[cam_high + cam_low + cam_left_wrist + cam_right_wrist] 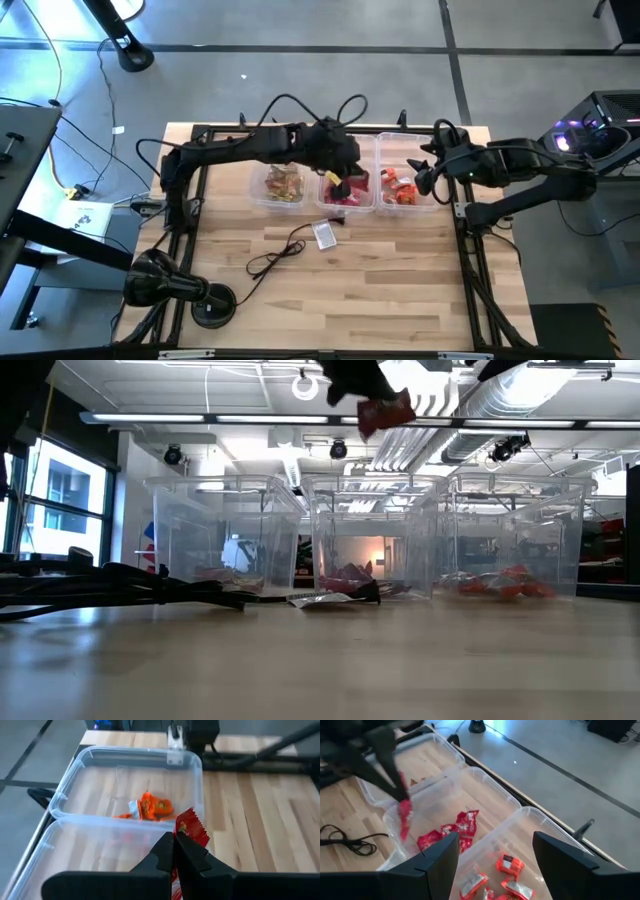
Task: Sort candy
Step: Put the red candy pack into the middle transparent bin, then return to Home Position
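Note:
Three clear bins stand side by side at the table's far side. The left bin holds brown and gold candy, the middle bin red candy, and the right bin orange-red candy. My left gripper is above the middle bin, shut on one red candy. My right gripper hangs open and empty over the right bin's right side; its fingers show wide apart in its wrist view. My left gripper pinches the red candy between its two fingertips, at the wrapper's upper end. The fingers slant down from above. The candy hangs below the fingertips, lifted clear above the middle bin.
A small grey tag with a black cable lies on the table in front of the bins. Black frame rails run along the table's left and right sides. A round black stand is at the near left. Bare wood lies toward the near edge.

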`<state>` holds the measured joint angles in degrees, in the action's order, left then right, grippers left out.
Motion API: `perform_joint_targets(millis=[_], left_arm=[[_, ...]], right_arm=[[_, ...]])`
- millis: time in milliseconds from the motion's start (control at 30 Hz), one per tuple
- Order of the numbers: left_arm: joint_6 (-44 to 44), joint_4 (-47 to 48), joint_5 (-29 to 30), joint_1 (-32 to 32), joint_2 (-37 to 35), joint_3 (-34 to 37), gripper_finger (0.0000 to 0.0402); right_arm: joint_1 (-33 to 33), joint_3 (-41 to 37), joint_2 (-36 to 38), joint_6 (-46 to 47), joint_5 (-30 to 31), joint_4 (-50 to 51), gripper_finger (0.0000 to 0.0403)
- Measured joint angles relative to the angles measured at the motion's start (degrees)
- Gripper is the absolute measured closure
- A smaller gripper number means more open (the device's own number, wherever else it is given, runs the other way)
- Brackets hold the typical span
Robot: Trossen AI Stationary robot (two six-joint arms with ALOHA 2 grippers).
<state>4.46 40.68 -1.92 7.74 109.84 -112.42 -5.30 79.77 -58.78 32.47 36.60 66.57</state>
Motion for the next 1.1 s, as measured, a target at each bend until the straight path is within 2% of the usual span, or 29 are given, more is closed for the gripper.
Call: perform_joint_targets(millis=[100, 200, 367, 533, 633, 733, 933, 1000, 1100], left_arm=[[-2.8, -10.7, -3.1, 2.0, -1.6, 8.3, 0.0401], [-7.7, -22.4, -3.6, 3.2, -4.4, 18.4, 0.0401], [-14.3, -40.5, -2.7, 3.8, -11.1, 34.7, 0.0401], [-18.5, -53.9, -0.6, 5.1, -16.4, 46.0, 0.0399], [-22.7, -54.1, 1.5, 6.0, -16.5, 48.5, 0.0381], [-25.0, -54.6, -1.7, 7.1, -16.4, 48.7, 0.0351], [-22.5, -54.0, -7.0, 8.2, -16.7, 48.7, 0.0266], [-22.4, -53.6, -10.8, 9.2, -18.3, 48.8, 0.0238], [-22.8, -53.0, -22.2, 11.3, -22.0, 48.8, 0.0206]], right_arm=[[0.0, 0.0, 0.0, 0.1, 0.0, 1.1, 0.0155], [0.0, 0.0, 0.0, -0.3, 0.0, 2.0, 0.0155], [0.0, 0.0, 0.0, -1.5, 0.0, 2.7, 0.0155], [0.0, 0.0, 0.0, -2.8, 0.5, 2.6, 0.0155], [0.0, 0.0, 0.0, -2.4, 0.5, 2.6, 0.0155], [0.0, 0.0, -0.1, -0.9, 1.3, 2.6, 0.0155], [0.0, 0.1, -0.6, 4.3, 5.2, 2.6, 0.0155], [0.0, 0.1, -0.9, 6.2, 5.2, 2.5, 0.0155], [0.0, 0.1, -1.5, 9.8, 5.2, 2.3, 0.0155]])
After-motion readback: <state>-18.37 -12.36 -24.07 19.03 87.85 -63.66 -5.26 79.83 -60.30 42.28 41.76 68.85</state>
